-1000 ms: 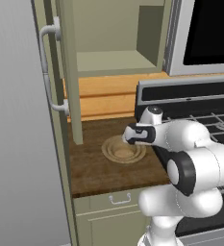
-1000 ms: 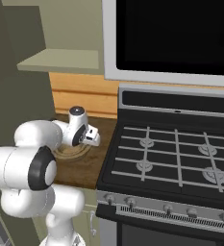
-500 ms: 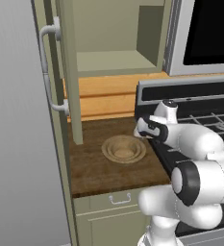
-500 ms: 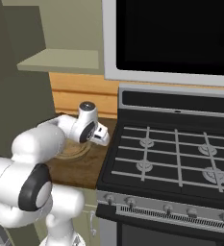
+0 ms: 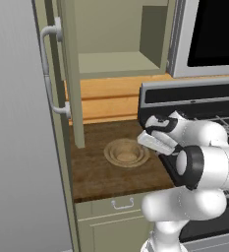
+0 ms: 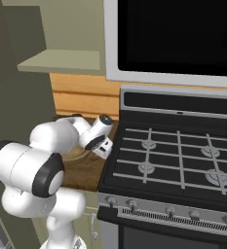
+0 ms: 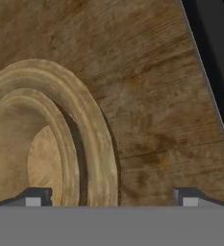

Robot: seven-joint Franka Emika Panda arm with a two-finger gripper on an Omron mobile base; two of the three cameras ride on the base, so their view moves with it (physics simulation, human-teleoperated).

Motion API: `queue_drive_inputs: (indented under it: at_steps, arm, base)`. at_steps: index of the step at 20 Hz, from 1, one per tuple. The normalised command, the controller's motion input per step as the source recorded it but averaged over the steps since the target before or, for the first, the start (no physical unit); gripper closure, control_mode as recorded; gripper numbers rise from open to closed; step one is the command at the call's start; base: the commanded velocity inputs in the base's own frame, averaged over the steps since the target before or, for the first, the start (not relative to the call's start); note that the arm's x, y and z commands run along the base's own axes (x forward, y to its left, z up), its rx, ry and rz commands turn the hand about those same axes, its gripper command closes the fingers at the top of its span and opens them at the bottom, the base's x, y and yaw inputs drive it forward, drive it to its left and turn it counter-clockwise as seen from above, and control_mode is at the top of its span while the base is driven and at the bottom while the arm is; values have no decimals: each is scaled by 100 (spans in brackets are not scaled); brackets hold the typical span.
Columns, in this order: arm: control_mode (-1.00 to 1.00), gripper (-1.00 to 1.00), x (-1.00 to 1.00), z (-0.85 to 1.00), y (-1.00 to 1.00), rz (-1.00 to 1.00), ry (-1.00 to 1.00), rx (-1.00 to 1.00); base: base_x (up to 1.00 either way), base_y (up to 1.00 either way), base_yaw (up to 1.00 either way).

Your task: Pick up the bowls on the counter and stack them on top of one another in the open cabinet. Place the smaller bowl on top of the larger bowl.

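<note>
The end effector (image 7: 108, 197), fingers spread and empty, has shifted stove-side of the nested bowls (image 5: 127, 152), needing realignment.

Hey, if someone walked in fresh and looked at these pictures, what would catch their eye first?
Probably the bulky white arm rising in the foreground, its gripper hanging low over the dark wood counter beside the black stove. Next, the round tan wooden bowl on the counter just left of the gripper, its ringed rim looming large in the hand view. Above it, the open cabinet shows a bare shelf.
</note>
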Motion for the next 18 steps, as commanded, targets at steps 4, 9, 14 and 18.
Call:
queue_drive_inputs:
  at_steps: [4, 9, 14, 18]
  arm:
    - [-100, -100, 1, -15, 20, 0, 0, 9]
    - [-100, -100, 10, -18, 35, 0, 0, 1]
    - [-100, 100, 3, -17, 27, 0, 0, 0]
    - [-100, 100, -3, 1, 0, 0, 0, 3]
  base:
    - [0, 0, 0]
    - [0, 0, 0]
    - [0, 0, 0]
    - [0, 0, 0]
